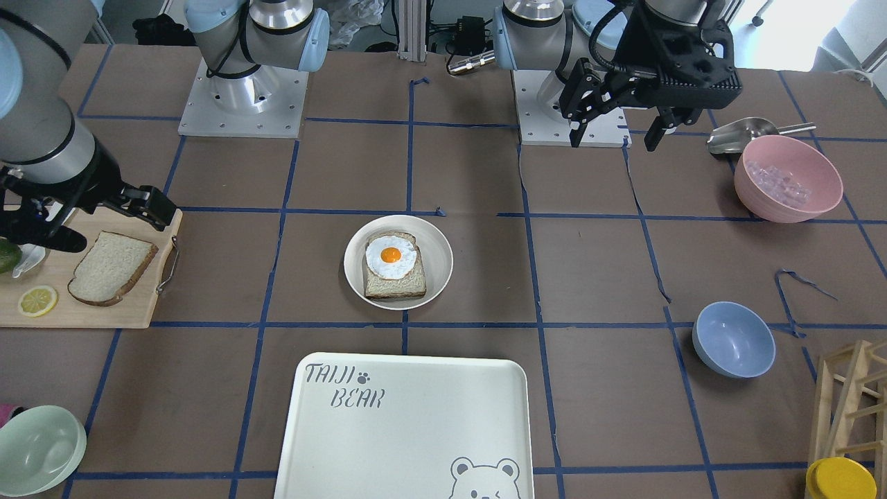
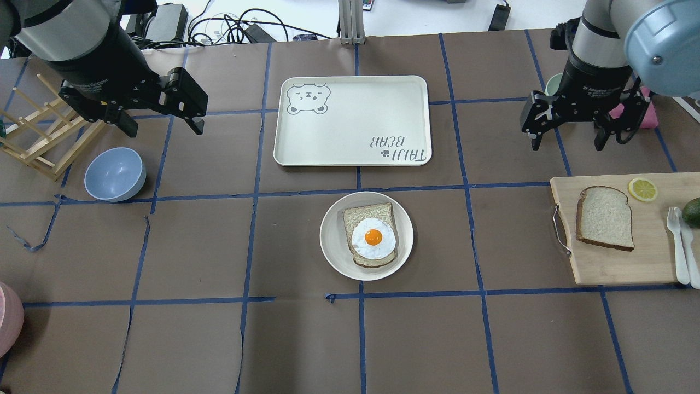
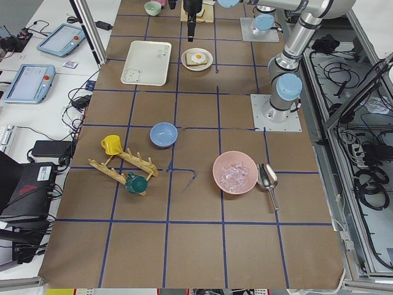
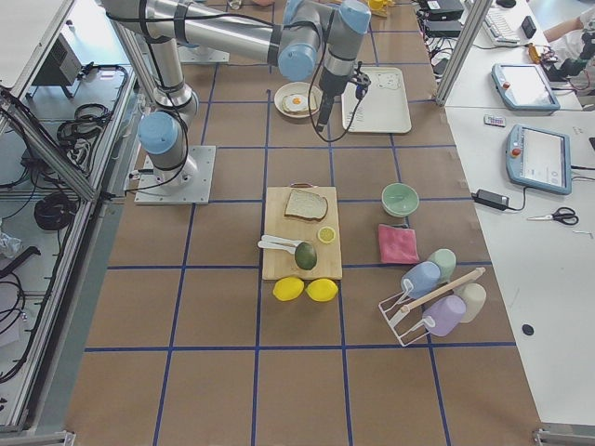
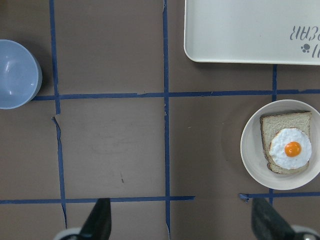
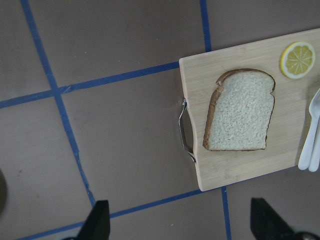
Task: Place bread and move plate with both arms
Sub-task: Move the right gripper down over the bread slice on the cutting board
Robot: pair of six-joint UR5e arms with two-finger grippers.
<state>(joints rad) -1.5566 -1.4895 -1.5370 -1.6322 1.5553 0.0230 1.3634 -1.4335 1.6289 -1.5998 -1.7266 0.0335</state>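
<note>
The plain bread lies flat on a wooden cutting board at the table's right; it also shows in the right wrist view and the front view. The round off-white plate sits mid-table and holds a smaller slice topped with a fried egg; the plate also shows in the left wrist view. My right gripper hovers open and empty beyond the board, apart from the bread. My left gripper hovers open and empty at the far left, well away from the plate.
A bear-printed white tray lies beyond the plate. A blue bowl and a wooden rack stand at the left. A lemon slice, white cutlery and an avocado share the board. A pink bowl sits near the left arm's base.
</note>
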